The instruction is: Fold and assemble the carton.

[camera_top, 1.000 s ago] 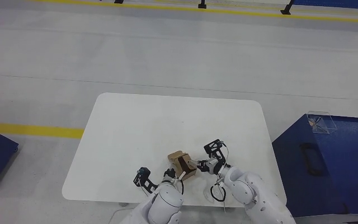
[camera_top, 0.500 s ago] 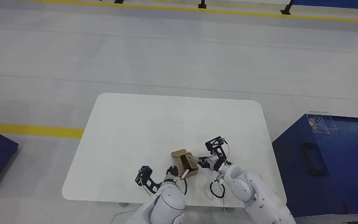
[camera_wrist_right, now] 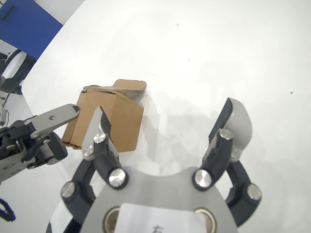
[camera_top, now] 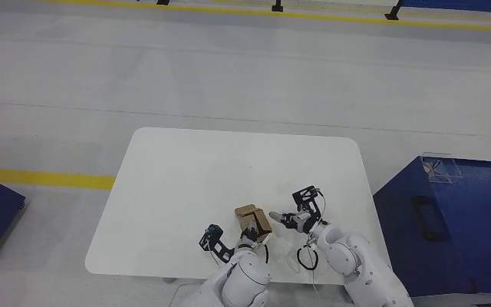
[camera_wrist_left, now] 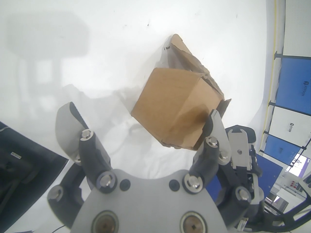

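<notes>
Left gripper (camera_wrist_left: pixel 140 113) spread wide, one fingertip against the brown carton (camera_wrist_left: pixel 175 105); right gripper (camera_wrist_right: pixel 164 107) splayed open too, one finger just beside it. Box near the table's (camera_top: pixel 230 169) front edge, roughly cube-ish so no clear long axis, loose flaps pointing away toward the table middle

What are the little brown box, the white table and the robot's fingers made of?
The box looks like cardboard: matte brown, with creased flaps and ragged cut edges. The table has a smooth white top with a faint sheen, perhaps laminate or plastic. The fingers have pale grey shells, plastic or metal, with ribbed black pads, probably rubber.
</notes>
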You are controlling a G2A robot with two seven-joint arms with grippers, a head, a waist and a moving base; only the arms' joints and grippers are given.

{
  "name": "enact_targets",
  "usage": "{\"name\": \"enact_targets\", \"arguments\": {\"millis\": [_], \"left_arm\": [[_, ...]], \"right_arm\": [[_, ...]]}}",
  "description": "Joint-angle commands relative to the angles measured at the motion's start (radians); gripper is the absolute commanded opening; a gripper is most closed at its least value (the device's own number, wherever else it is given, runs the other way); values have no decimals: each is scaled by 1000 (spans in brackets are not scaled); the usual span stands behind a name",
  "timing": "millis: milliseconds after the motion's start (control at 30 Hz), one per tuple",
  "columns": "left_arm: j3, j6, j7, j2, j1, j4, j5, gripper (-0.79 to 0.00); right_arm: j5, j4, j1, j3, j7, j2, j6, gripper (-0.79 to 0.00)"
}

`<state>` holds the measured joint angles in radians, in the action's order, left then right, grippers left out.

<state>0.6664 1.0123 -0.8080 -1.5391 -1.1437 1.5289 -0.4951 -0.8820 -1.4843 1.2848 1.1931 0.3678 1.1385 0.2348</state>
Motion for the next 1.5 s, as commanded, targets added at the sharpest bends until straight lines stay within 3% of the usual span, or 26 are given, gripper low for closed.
{"name": "enact_targets", "arguments": {"millis": [0, 233, 500, 800, 900, 1467], "left_arm": [[-3, 0, 0, -9, 10, -22, -8, 0], [9, 0, 0, -30, 18, -29, -14, 0], [48, 0, 0, -37, -49, 79, 49, 0], [137, 0, 0, -54, -225, 418, 181, 0], [148, 0, 0, -54, -274, 487, 197, 0], [207, 0, 72, -45, -354, 542, 235, 0]], "right_arm": [[24, 19, -11, -8, 11, 3, 22, 0], [138, 34, -25, 99, -87, -2, 29, 0], [120, 22, -2, 183, 0, -20, 23, 0], [-21, 135, -105, 32, 74, -1, 36, 0], [-57, 187, -154, -19, 79, 11, 28, 0], [-81, 349, -352, -269, 115, 91, 103, 0]]}}
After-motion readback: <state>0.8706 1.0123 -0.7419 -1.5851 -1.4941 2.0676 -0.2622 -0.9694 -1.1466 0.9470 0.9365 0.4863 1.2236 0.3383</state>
